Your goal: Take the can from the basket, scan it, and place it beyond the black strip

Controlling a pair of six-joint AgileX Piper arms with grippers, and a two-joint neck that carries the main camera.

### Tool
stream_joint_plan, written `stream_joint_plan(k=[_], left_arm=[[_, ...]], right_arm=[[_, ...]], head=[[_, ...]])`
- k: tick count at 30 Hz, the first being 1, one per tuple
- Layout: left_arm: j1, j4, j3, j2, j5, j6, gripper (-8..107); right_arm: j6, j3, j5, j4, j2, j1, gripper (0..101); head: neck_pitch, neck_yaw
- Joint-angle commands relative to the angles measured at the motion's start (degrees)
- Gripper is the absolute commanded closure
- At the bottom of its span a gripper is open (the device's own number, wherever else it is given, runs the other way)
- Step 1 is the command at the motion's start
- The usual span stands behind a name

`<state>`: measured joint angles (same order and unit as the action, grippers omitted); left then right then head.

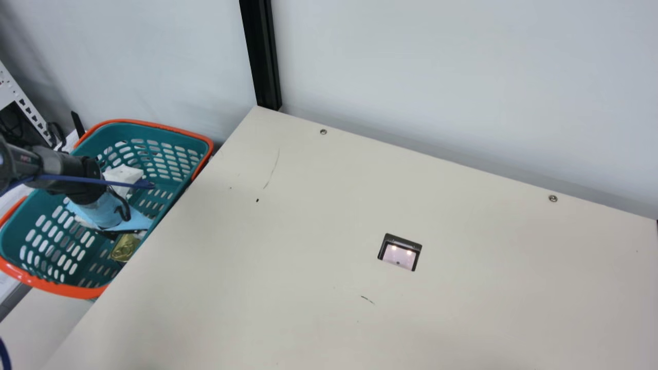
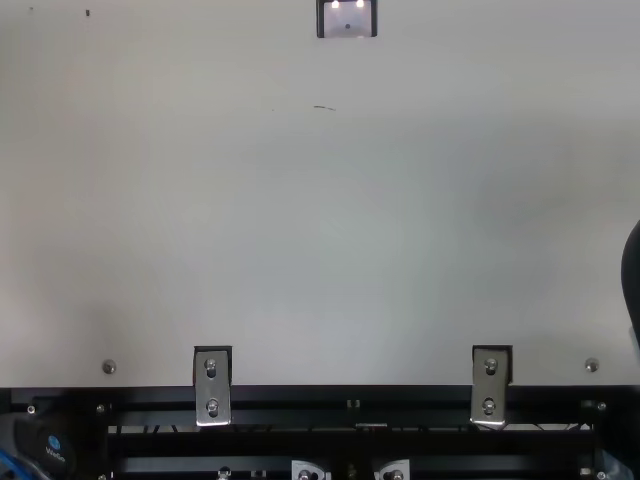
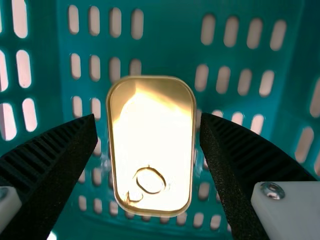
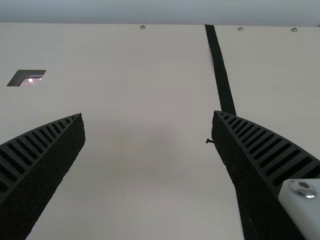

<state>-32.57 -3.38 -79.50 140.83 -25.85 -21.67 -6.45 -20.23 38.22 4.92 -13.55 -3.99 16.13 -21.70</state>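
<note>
Gold metal catches my light: the can (image 3: 150, 145) lies in the teal basket (image 1: 154, 128), ring-pull face up, by the wall along the bench (image 1: 288, 216) and towards the basket's near end. My left gripper (image 1: 110, 234) is down in there, its fingers apart, one to each side of the can, a slight gap showing at both in the wrist view. A white part of that gripper is nearer the basket's far end. My right gripper (image 4: 149, 120) has its fingers apart over the bench, nothing between them. The black strip (image 4: 220, 70) runs in from the bench's far edge; the scanner (image 1: 400, 252) sits well in from that edge.
</note>
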Motion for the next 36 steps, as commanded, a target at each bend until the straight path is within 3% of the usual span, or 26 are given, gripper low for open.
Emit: stream_joint_plan(k=[1, 2, 3, 10, 15, 26, 36], left_arm=[[-0.1, 0.5, -1.1, 0.8, -0.8, 0.4, 9], [-0.1, 0.6, -1.5, 1.1, -1.1, 0.7, 61], [-0.1, 1.0, -1.9, 1.5, -1.4, 0.9, 89], [0.1, 5.8, -2.6, 0.8, -2.9, 1.0, 89], [0.7, 7.8, -0.6, -4.1, -2.1, 0.9, 89], [2.5, 8.4, 6.1, -23.6, 0.5, 2.5, 89], [5.3, 7.4, 8.1, -40.2, -0.2, 10.1, 89]], right_arm=[[0.0, 0.0, 0.0, 0.0, 0.0, 0.0, 0], [0.0, 0.0, 0.0, 0.0, 0.0, 0.0, 0], [0.0, 0.0, 0.0, 0.0, 0.0, 0.0, 0], [0.0, 0.0, 0.0, 0.0, 0.0, 0.0, 0], [0.0, 0.0, 0.0, 0.0, 0.0, 0.0, 0], [0.0, 0.0, 0.0, 0.0, 0.0, 0.0, 0], [0.0, 0.0, 0.0, 0.0, 0.0, 0.0, 0]], head=[[1.7, -0.4], [1.7, -0.4], [1.7, -0.4], [1.7, -0.4], [1.7, -0.4], [1.7, -0.4], [1.7, -0.4]])
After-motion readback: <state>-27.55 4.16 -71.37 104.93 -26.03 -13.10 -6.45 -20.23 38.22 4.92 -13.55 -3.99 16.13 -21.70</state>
